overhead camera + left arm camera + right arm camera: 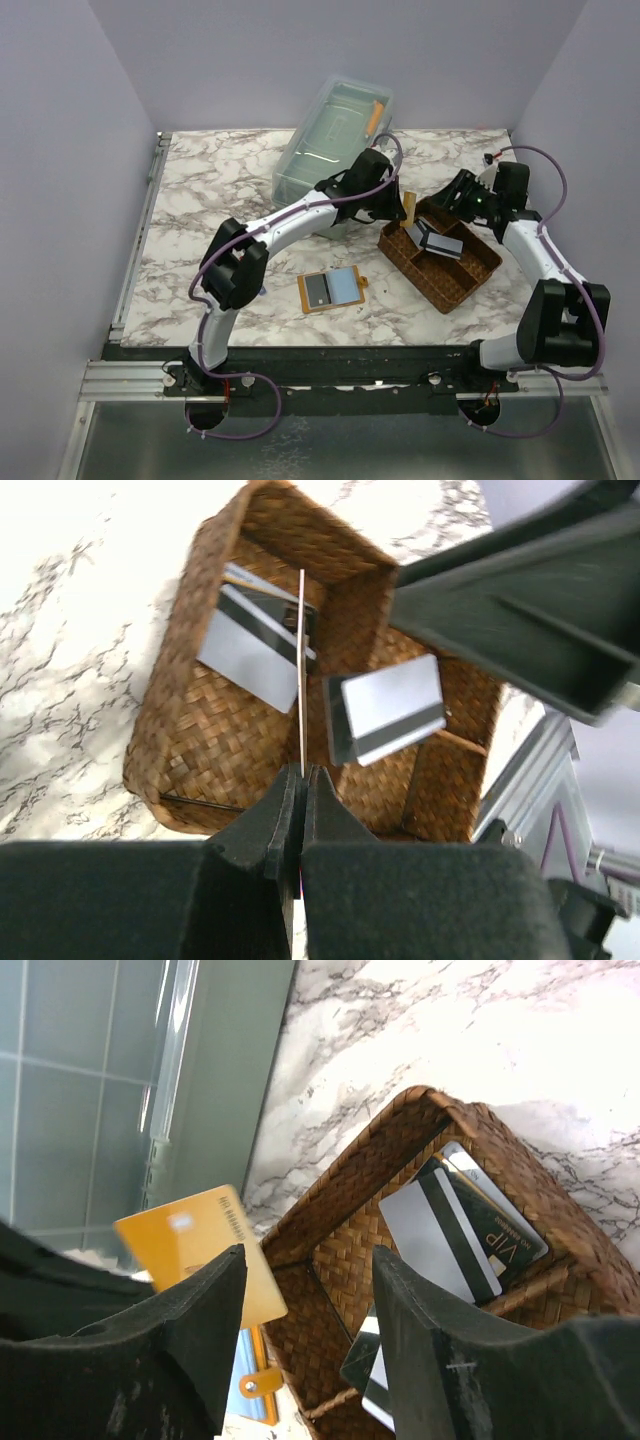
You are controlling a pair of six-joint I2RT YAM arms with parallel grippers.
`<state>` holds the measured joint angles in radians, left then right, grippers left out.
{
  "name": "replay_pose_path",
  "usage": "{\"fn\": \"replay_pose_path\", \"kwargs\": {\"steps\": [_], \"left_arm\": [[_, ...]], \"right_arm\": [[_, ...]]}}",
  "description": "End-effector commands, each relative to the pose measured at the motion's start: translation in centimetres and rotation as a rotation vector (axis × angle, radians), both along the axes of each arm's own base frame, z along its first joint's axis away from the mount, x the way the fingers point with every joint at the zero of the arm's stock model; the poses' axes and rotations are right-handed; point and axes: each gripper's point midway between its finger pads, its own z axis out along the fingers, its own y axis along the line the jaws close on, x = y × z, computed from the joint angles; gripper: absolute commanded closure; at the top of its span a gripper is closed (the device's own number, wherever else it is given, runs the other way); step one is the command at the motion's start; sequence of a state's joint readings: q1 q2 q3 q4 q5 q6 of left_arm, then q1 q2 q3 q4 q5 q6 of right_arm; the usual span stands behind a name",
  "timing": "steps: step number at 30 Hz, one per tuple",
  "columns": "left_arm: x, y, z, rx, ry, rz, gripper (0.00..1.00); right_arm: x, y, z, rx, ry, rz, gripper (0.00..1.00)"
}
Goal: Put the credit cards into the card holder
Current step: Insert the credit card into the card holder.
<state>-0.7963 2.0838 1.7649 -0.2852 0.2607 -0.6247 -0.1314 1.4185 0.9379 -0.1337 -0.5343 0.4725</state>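
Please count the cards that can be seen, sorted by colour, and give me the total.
Yellow card, in the left gripper: 1
Grey striped cards, in the woven tray: 2
Dark VIP card, same tray: 1
Total: more than these 4 plainly seen; the stacked edges may hide more.

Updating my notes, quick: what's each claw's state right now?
Left claw: closed on the yellow credit card.
Right claw: open, holding nothing.
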Motion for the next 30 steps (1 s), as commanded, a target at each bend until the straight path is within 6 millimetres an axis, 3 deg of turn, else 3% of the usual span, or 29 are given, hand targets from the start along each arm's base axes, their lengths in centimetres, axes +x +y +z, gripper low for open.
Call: {"fn": "replay_pose_path", "kwargs": {"steps": [1, 7, 14, 18, 21, 26, 30], "left_arm": [[-3.0, 1.0, 6.0, -0.051, -0.122, -0.156, 1.00], [-7.0, 4.8, 7.0, -0.065, -0.129, -0.270, 1.00], [-10.7, 13.9, 5.8, -0.153, -0.069, -0.188, 1.00], [-13.3, 17.0, 5.4, -0.204, -0.033, -0.132, 1.00], [-14.9, 18.6, 4.3, -0.217, 0.042, -0.072, 1.00], [-16.8, 20.8, -0.6, -0.231, 0.309, 0.059, 1.00], [-17.3, 21.5, -3.5, -0.249, 0.429, 0.047, 1.00]], "right_arm": [[-2.1, -1.1, -0.6, -0.139, 0.087, -0.026, 0.43], [-4.9, 2.6, 1.3, -0.161, 0.024, 0.201, 0.42], [-9.8, 12.3, 3.0, 0.044, -0.050, 0.530, 0.37], [-13.5, 18.1, 2.0, 0.141, -0.041, 0.686, 0.32], [-15.7, 20.4, 0.4, 0.163, -0.018, 0.753, 0.34], [-17.0, 21.9, -3.1, 0.134, 0.081, 0.795, 0.45], [-16.0, 22.2, -5.7, 0.100, 0.121, 0.772, 0.60]]}}
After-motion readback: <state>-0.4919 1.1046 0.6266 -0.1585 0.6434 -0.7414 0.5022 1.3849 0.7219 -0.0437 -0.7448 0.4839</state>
